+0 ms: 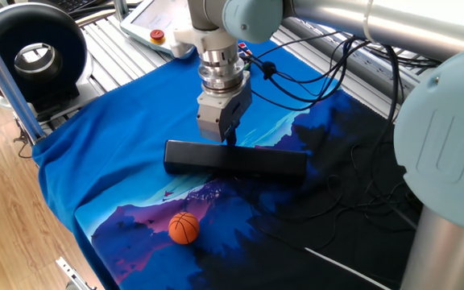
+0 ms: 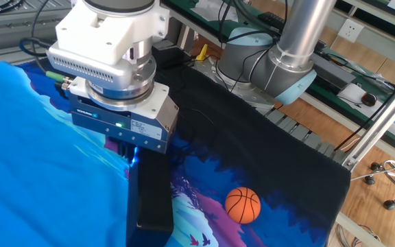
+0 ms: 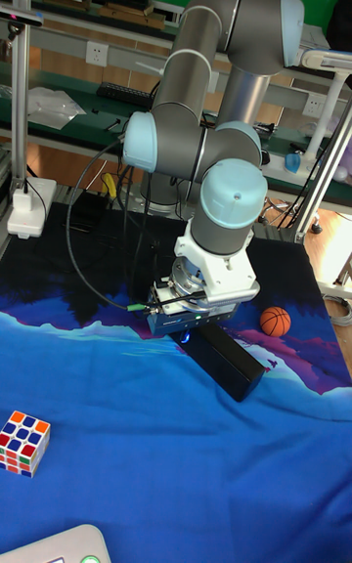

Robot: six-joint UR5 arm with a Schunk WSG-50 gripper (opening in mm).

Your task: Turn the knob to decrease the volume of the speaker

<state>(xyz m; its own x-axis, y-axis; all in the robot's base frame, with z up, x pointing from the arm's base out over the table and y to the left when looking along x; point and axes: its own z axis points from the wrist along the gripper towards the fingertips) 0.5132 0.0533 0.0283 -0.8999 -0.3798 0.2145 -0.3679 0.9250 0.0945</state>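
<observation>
The speaker point(image 1: 236, 159) is a long matte-black bar lying across the blue cloth; it also shows in the other fixed view point(image 2: 149, 199) and the tall fixed view point(image 3: 227, 360). My gripper point(image 1: 229, 138) points straight down onto its top rear edge, left of the middle. The dark fingers stand close together there, touching the speaker. The knob is hidden between and under them. From the other side the gripper point(image 2: 130, 152) body covers the fingertips, with a blue light glowing below it. In the tall fixed view the gripper point(image 3: 186, 336) sits at the speaker's far end.
An orange ball point(image 1: 184, 227) lies on the cloth in front of the speaker. A round black ring-shaped device point(image 1: 35, 56) stands at the back left, off the cloth. Black cables point(image 1: 312, 80) trail behind the arm. A Rubik's cube point(image 3: 23, 442) rests on the cloth at the back, behind the gripper.
</observation>
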